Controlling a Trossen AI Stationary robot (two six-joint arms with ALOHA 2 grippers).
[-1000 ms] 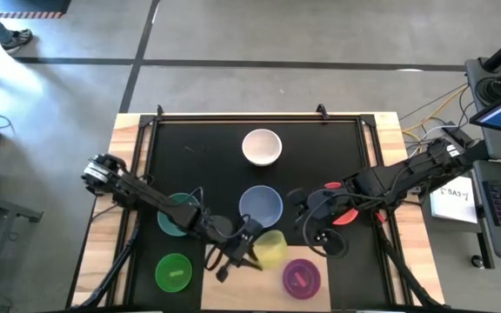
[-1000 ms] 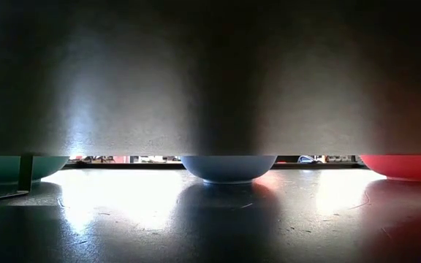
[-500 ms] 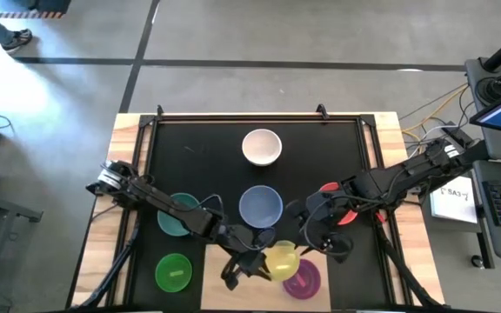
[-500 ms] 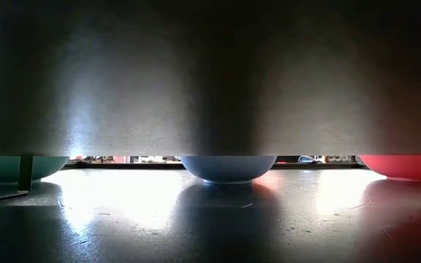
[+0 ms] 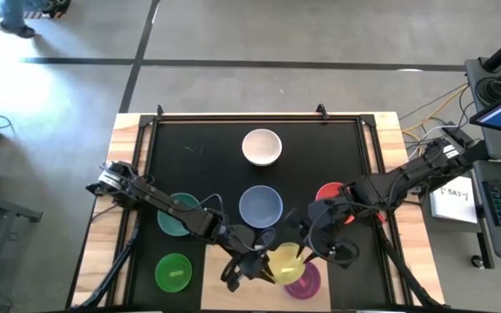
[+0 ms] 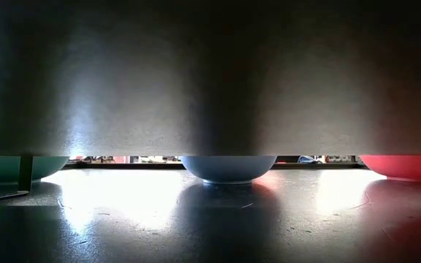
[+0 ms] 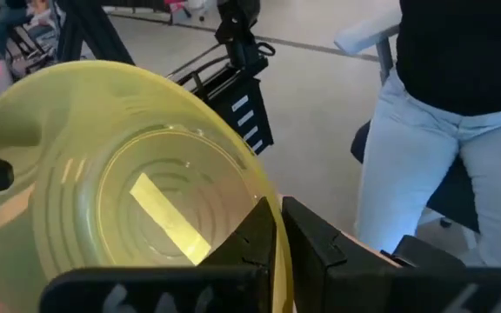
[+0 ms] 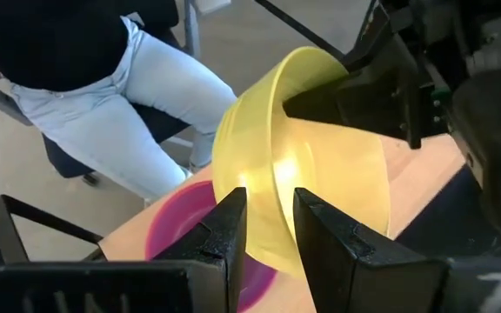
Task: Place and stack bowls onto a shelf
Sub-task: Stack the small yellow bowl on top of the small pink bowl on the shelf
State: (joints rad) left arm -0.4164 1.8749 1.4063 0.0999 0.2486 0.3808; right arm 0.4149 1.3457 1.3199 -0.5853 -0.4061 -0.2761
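A yellow bowl (image 5: 283,261) hangs tilted above the magenta bowl (image 5: 307,280). The magenta bowl stands on the pale wooden shelf (image 5: 220,296) at the table's near edge. My left gripper (image 5: 263,263) is shut on the yellow bowl. My right gripper (image 5: 308,250) is open at the bowl's other side, its two fingers to either side of the rim (image 8: 272,213). The bright green bowl (image 5: 174,272), teal bowl (image 5: 172,217), pale blue bowl (image 5: 260,207), red bowl (image 5: 329,193) and white bowl (image 5: 262,146) stand on the black mat. My left gripper pinches the yellow bowl's rim (image 7: 263,209), one finger (image 7: 255,239) inside the bowl and one (image 7: 320,243) outside. It comes in slanting down from the table's left. The bowl is lifted clear and tipped on edge above the magenta bowl. Whether my right gripper touches the rim, I cannot tell.
A seated person (image 7: 459,130) in light trousers is close beyond the table's near edge. The black mat (image 5: 198,148) has free room at its far left and far right. In the low view a dark panel (image 6: 210,73) hides everything above the bowls.
My left gripper has carried the yellow bowl toward the table's right and near edges, lifting it and tipping it over the magenta bowl. My right gripper has come toward the near edge, down to the yellow bowl's rim, and has uncovered more of the red bowl.
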